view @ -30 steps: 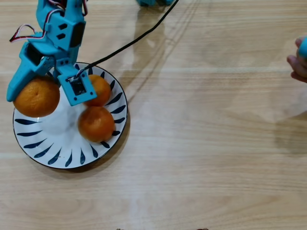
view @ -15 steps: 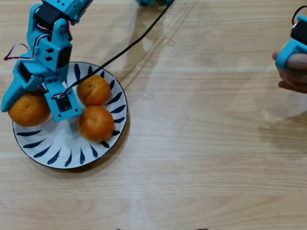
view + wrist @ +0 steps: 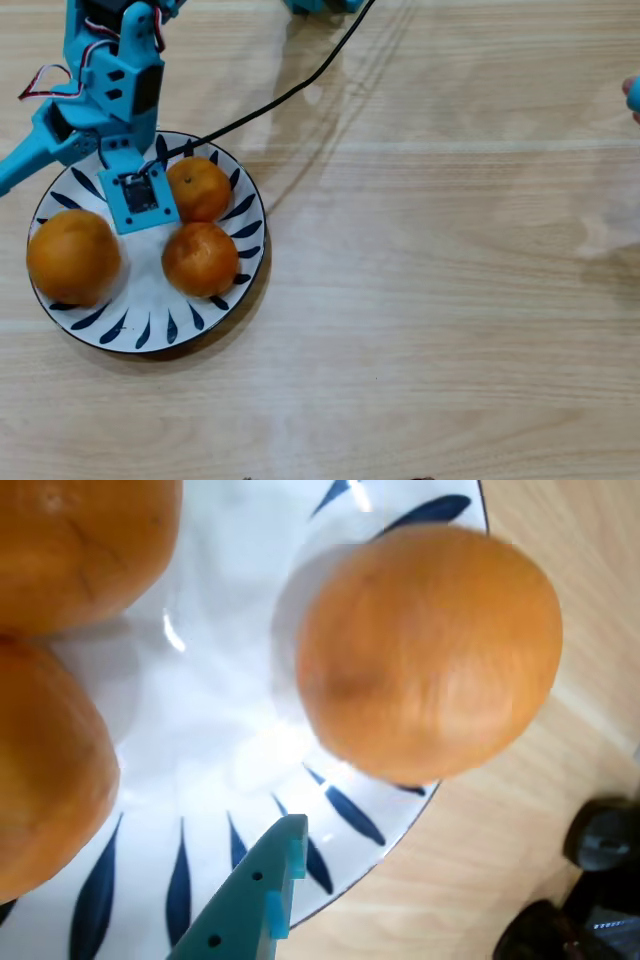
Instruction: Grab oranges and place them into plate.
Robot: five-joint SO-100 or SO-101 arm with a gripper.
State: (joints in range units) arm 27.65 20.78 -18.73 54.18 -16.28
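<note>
Overhead view shows what has just changed: half a second ago my claw (image 3: pixel 60 165) was pinching the larger orange (image 3: pixel 73 256) at the plate's left edge, and now that fruit sits free on the plate (image 3: pixel 150 320), below my claw and clear of both fingers. My claw is spread wide, one finger reaching out past the rim to the left, the other over the dish by the upper small orange (image 3: pixel 199 188). The second small orange (image 3: pixel 201 259) lies just below-right of my claw, touching or nearly touching its neighbour. In the wrist view one blue fingertip (image 3: pixel 265 880) hangs over the rim with nothing held, the released orange (image 3: pixel 430 650) just beyond it. All three fruits I can see now rest inside the dish and the bare table (image 3: pixel 450 300) holds none, so I judge the placing done, with only my withdrawal left. I can read no brand, label or writing anywhere; the plate carries only its dark blue leaf strokes.
</note>
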